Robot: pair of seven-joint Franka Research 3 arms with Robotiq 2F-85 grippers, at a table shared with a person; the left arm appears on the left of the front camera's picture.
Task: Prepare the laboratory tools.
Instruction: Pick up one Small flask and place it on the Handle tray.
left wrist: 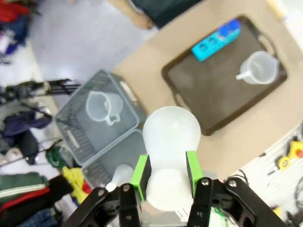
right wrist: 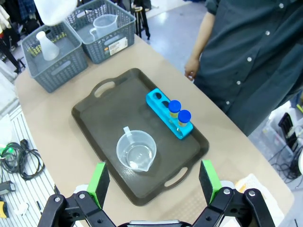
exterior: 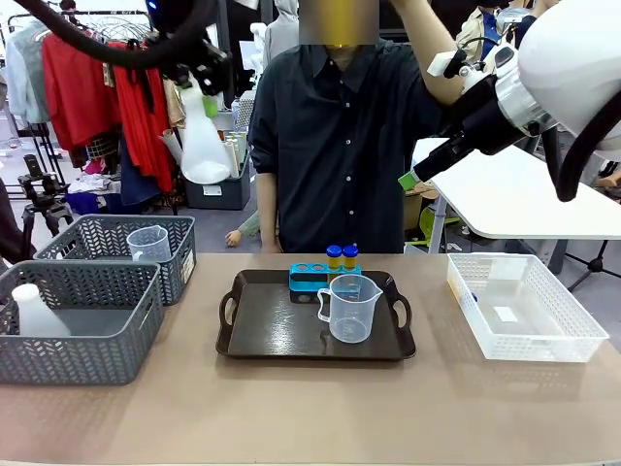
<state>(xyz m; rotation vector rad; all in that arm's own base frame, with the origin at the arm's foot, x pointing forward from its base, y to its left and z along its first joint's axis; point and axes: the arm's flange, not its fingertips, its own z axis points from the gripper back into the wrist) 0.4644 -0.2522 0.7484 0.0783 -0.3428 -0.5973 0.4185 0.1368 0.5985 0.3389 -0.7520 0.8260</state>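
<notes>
My left gripper [exterior: 199,73] is raised high at the back left, shut on the neck of a translucent white conical flask [exterior: 204,136]; its green pads [left wrist: 141,170] clamp the flask [left wrist: 170,137]. My right gripper [right wrist: 154,182] hangs open above the dark tray [right wrist: 102,118] and holds nothing; it also shows at the upper right [exterior: 412,178]. On the tray stand a clear measuring jug [exterior: 349,308] and a blue tube rack [exterior: 312,277] holding two blue-capped amber tubes [exterior: 342,257]. Another tube lies in the white basket.
Two grey mesh baskets sit at the left: the far one [exterior: 179,254] holds a second jug [exterior: 148,243], the near one [exterior: 73,359] a second flask [exterior: 34,311]. A white mesh basket [exterior: 529,356] stands at the right. A person [exterior: 335,146] stands behind the tray.
</notes>
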